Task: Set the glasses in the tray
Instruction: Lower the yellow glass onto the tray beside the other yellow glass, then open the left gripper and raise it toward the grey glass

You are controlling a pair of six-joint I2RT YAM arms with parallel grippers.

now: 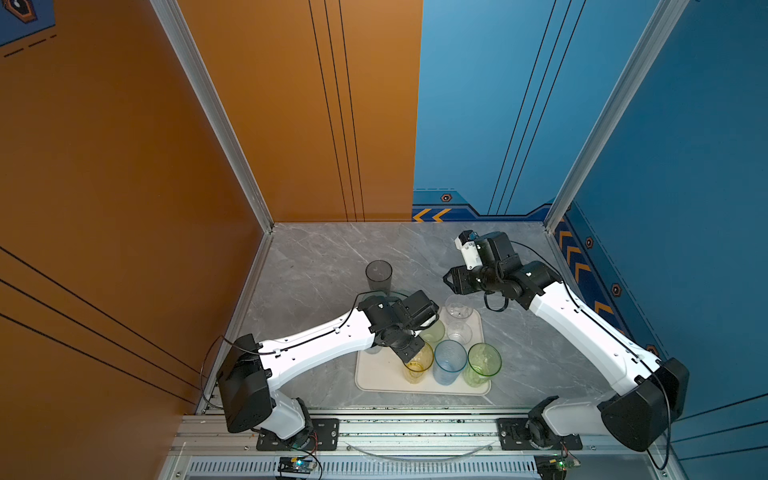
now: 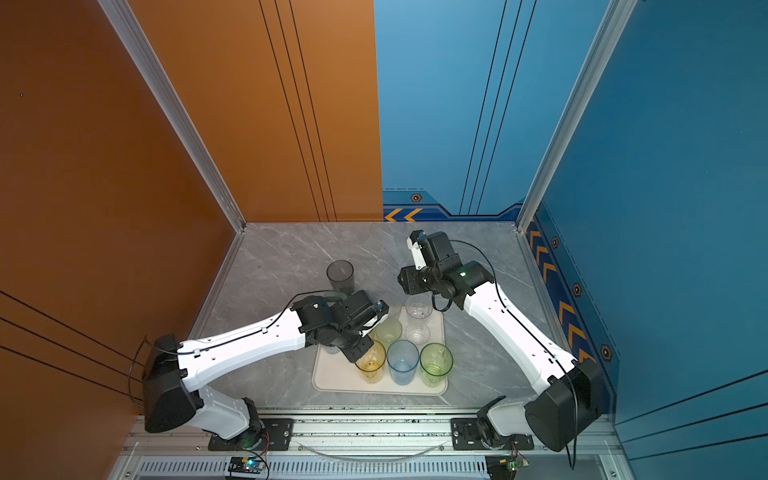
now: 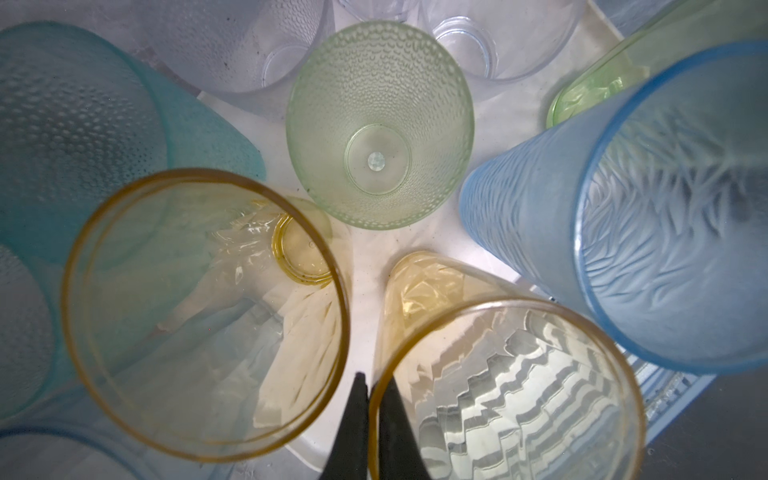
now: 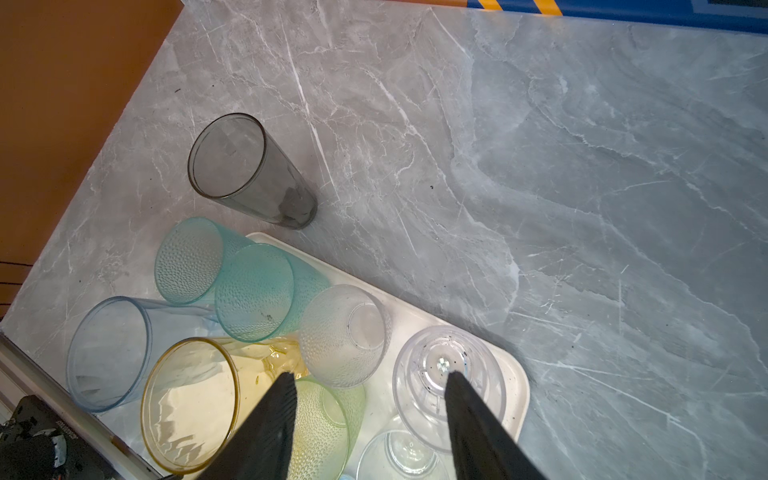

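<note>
The left fingers pinch the upright yellow glass by its rim in the tray; the right fingers, spread empty, hang near a clear glass in the tray.

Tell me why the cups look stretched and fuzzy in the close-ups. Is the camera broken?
Likely not: in the left wrist view a wide lens sits close, so the tall textured blue tumbler and the ribbed yellow tumbler splay outward with soft rims, glare streaking the yellow one; in the right wrist view the grey marble table is sharp and evenly lit; both top views look crisp.
</note>
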